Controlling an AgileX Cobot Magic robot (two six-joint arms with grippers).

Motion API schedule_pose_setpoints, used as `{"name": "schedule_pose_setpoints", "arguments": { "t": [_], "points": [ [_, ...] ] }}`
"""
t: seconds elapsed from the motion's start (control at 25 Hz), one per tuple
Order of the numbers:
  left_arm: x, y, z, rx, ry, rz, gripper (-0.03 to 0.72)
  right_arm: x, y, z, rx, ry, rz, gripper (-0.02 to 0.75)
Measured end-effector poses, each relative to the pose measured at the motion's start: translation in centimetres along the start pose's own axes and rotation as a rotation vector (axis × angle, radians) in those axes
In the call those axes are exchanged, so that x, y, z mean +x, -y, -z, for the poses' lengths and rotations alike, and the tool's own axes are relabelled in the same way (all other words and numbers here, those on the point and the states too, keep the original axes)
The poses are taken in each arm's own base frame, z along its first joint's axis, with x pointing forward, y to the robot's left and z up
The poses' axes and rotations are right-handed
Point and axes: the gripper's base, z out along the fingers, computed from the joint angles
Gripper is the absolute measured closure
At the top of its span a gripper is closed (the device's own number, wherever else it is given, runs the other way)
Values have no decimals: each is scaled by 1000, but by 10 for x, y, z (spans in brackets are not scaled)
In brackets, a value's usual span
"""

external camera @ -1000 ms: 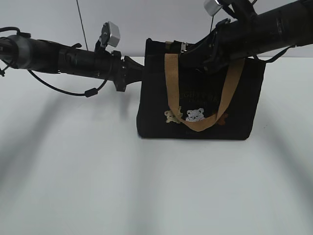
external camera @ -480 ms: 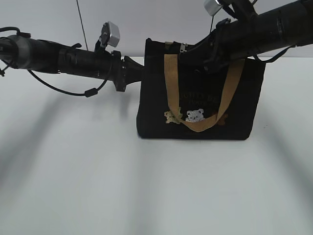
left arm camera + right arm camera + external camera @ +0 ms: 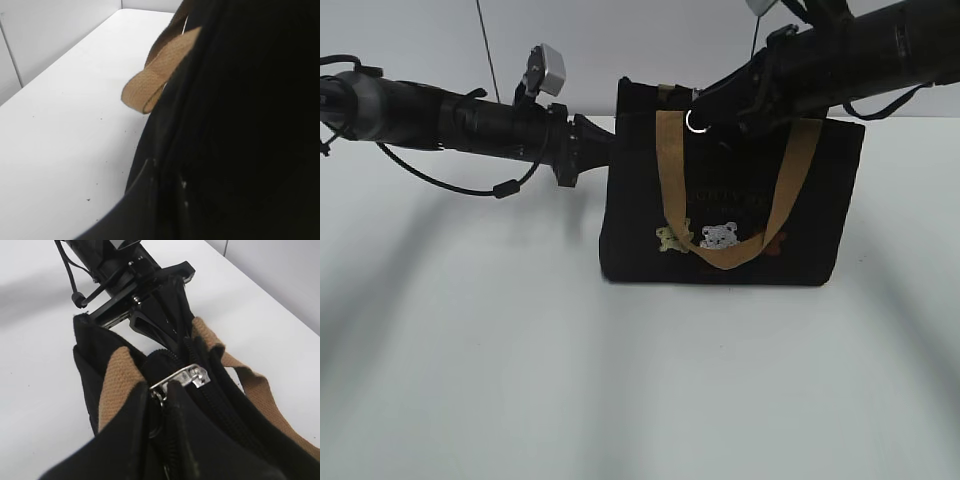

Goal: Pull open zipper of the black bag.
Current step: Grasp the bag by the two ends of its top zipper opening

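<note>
The black bag stands upright on the white table, its tan handle hanging down the front. My left gripper is shut on the bag's upper left end, and the right wrist view shows that gripper pinching the fabric there. My right gripper sits on the bag's top edge, shut on the zipper. The silver pull sticks out past the fingertips of the right gripper, with its ring below them. In the exterior view the zipper ring hangs just below the fingers. The zipper teeth run back under the wrist.
White table lies all round the bag, with a pale wall behind. A thin dark cable hangs at the back left. In the left wrist view a tan handle loop juts from the bag over the table.
My right gripper has closed on the zipper pull and lifted slightly. The ring now hangs in view below the fingers. The left arm has not moved.
</note>
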Motion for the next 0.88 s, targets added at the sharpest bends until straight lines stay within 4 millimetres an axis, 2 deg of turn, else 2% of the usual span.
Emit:
{"name": "schedule_pose_setpoints", "arguments": {
  "t": [0.16,0.36,0.88],
  "points": [
    [0,0,0,0,0,0,670,0,0,0,0,0,-12,667],
    [0,0,0,0,0,0,670,1,0,0,-1,-8,-40,753],
    [0,0,0,1,1,0,670,-2,-2,7,5,-32,-100,753]
  ]
}}
